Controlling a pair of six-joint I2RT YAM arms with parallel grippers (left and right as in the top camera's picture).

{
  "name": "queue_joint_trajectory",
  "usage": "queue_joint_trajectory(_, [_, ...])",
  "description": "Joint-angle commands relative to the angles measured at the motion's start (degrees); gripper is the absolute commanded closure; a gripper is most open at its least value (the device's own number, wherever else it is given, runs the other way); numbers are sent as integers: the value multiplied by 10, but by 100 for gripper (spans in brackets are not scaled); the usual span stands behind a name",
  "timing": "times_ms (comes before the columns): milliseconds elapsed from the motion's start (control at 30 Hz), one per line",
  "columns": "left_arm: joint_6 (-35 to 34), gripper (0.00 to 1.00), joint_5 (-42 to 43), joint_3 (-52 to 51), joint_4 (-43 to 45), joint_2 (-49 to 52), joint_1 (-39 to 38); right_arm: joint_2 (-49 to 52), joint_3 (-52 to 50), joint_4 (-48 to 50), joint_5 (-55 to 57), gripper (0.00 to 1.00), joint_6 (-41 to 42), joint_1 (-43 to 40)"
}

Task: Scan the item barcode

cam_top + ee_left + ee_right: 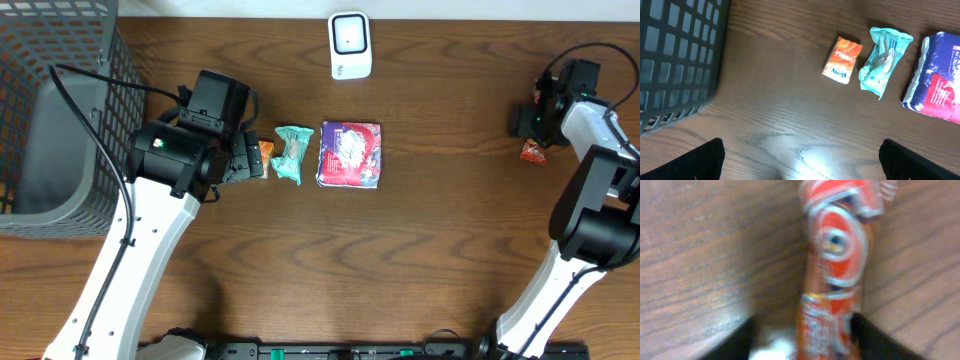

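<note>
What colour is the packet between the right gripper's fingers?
The packet is red-orange with white swirled markings; right wrist view shows it best.

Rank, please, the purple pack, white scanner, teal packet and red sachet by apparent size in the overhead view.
1. purple pack
2. white scanner
3. teal packet
4. red sachet, clearly smallest

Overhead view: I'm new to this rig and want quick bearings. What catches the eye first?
A big grey mesh basket fills the left edge, and a white scanner sits top centre. An orange packet, a teal packet and a blue-purple pack lie in a row mid-table. At far right, the right gripper straddles a red-orange wrapper.
</note>
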Motion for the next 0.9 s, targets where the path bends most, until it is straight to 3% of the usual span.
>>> queue_joint_trajectory(0, [-5,2,-1,5,-2,-3,3,7,-24,-7,-52,87,8,-1])
queue_joint_trajectory(33, [-5,2,-1,5,-2,-3,3,6,-24,-9,-76,98,10,0])
queue_joint_trajectory(167, [-5,2,-1,5,-2,-3,3,6,-10,-12,-211,99,16,12])
queue_joint_trajectory(300, [-5,2,-1,5,-2,-3,3,5,23,-18,-254,99,57,37])
queue_joint_trajectory(667, [-5,2,-1,5,-2,-3,3,-12,170,-31,-188,99,75,208])
queue_joint_trajectory(867, [-5,2,-1,5,-2,-3,3,-12,205,55,-64,99,76,325])
